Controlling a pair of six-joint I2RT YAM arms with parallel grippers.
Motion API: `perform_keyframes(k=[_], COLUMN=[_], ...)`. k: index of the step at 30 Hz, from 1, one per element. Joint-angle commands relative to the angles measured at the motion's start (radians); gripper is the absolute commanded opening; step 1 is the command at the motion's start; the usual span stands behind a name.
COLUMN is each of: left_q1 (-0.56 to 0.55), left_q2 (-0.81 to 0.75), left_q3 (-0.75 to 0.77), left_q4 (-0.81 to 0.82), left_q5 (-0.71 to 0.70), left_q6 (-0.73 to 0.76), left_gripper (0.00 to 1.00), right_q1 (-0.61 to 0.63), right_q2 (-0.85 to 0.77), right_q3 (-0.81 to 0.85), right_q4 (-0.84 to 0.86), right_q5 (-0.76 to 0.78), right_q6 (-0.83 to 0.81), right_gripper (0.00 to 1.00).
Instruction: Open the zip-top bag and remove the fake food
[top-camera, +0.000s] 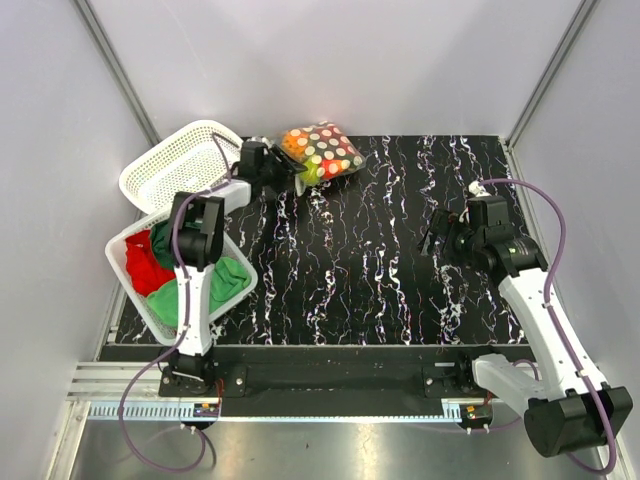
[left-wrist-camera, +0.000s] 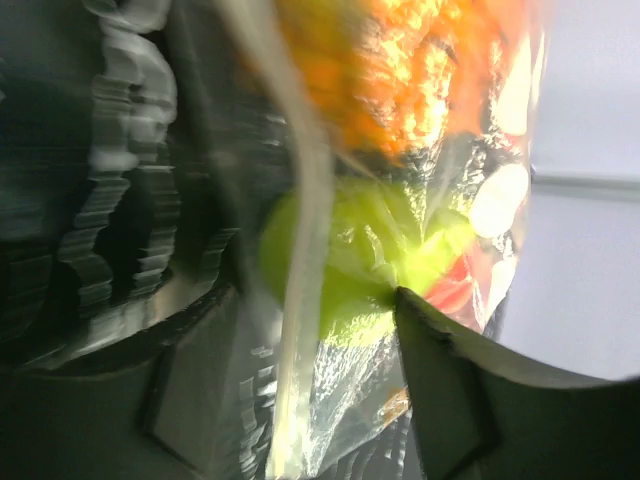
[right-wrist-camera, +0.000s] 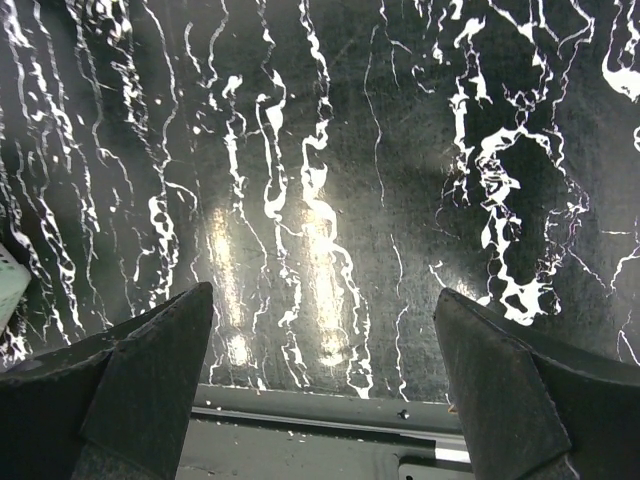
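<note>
Looking down from the top view, you are seeing the zip-top bag (top-camera: 325, 150) lying on the black marbled desk (top-camera: 350, 270) at the upper centre of the frame, close to the back wall. The fake food is sitting inside it: an orange bumpy piece (top-camera: 296, 140) at the upper left of the bag and a yellow-green pear (top-camera: 312, 172) at its lower left corner.

The left gripper (top-camera: 292, 176) is reaching up to that lower left corner. In the left wrist view its jaws are standing partly apart with the bag's edge between them, and the lower right fingertip (left-wrist-camera: 440, 380) is touching the plastic over the pear (left-wrist-camera: 360, 260). You cannot tell whether the jaws are actually pinching the bag.

The right gripper (top-camera: 432, 236) is hovering at the right centre of the frame, well apart from the bag. Its jaws are gaping wide over bare desk.

Two white perforated baskets are sitting at the left edge. The lower basket (top-camera: 122, 262) is holding a red cloth (top-camera: 145, 268) and a green cloth (top-camera: 226, 280).
</note>
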Motion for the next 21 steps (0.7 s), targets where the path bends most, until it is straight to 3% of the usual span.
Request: perform_keyframes(k=[1,7,11,16,18,21], left_q1=[-0.107,-0.245,-0.264,-0.227,-0.158,-0.06], left_q2=[0.038,0.102,0.027,-0.203,-0.246,-0.24], left_q3=[0.07,0.159,0.115,-0.042,-0.115,-0.126], left_q4=[0.164,0.157,0.129,-0.006,0.018,0.068], left_q5=[0.064,0.165,0.205,0.076,0.019,0.054], left_q6=[-0.026,-0.024,0.038,0.198,0.18,0.099], left_gripper=[0.59,0.51,0.52,0.95,0.97,0.89], right_q1=[-0.001,-0.001,-0.003,-0.003,-0.003,-0.001], right_q2=[0.028,0.04,0.043,0.038,0.043,0.06], right_q3=[0.036,0.02,0.019,-0.006,-0.006,0.013], right_q4=[-0.003,0.0,0.0,0.001,0.001,-0.005], right_q5=[0.0,-0.018,-0.033,-0.029,-0.038,-0.118], right_q6=[-0.018,-0.012,-0.012,-0.014,-0.014,-0.037], right_gripper=[1.0,1.0,1.0,1.0,1.0,1.0])
